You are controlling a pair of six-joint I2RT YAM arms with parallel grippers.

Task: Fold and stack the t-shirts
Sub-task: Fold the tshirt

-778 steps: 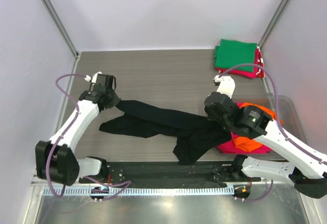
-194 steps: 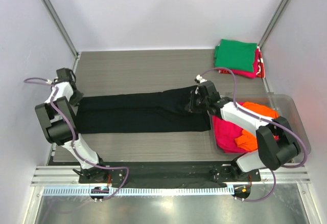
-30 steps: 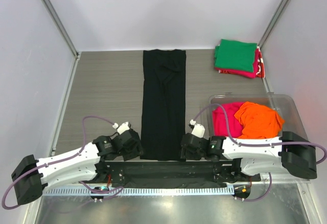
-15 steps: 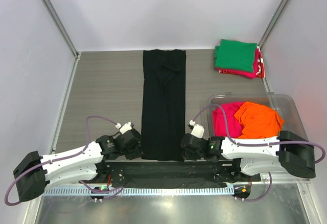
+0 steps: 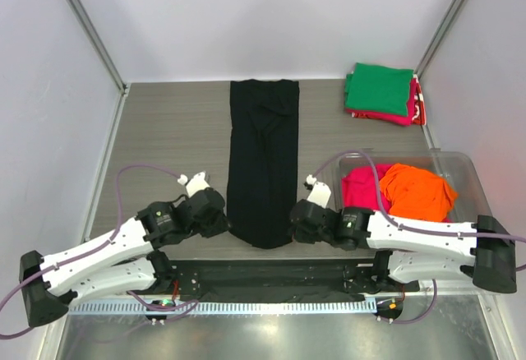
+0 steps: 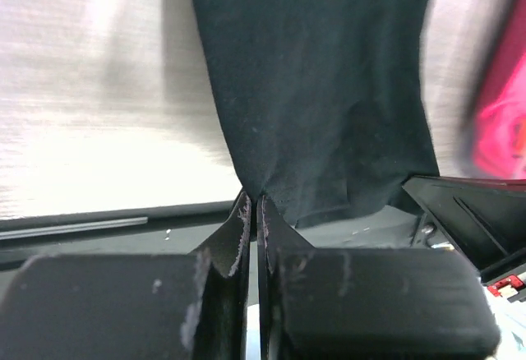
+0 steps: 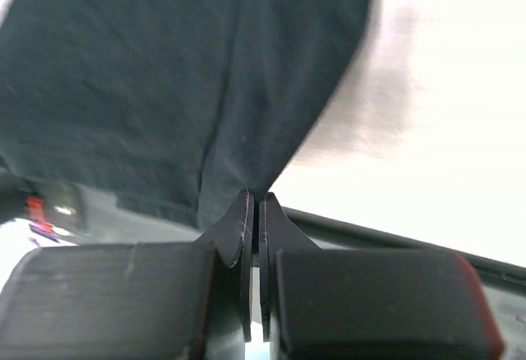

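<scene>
The black t-shirt (image 5: 263,154) lies as a long narrow strip from the back of the table to the near edge. My left gripper (image 5: 223,223) is shut on its near left corner, and the cloth (image 6: 320,89) hangs from the tips in the left wrist view. My right gripper (image 5: 293,225) is shut on the near right corner, cloth (image 7: 189,89) rising from the tips. The near end is lifted and sags between them. A folded green t-shirt (image 5: 378,87) lies on a pink-red one (image 5: 393,117) at the back right. Orange (image 5: 417,191) and magenta (image 5: 362,191) tees lie in the bin.
A clear plastic bin (image 5: 460,171) stands at the right, beside my right arm. A black rail (image 5: 263,274) runs along the table's near edge under both arms. Metal frame posts stand at the back left and back right corners.
Both grippers have risen and moved away from the near edge, lifting the shirt's near end off the table. The far end has stayed in place.
</scene>
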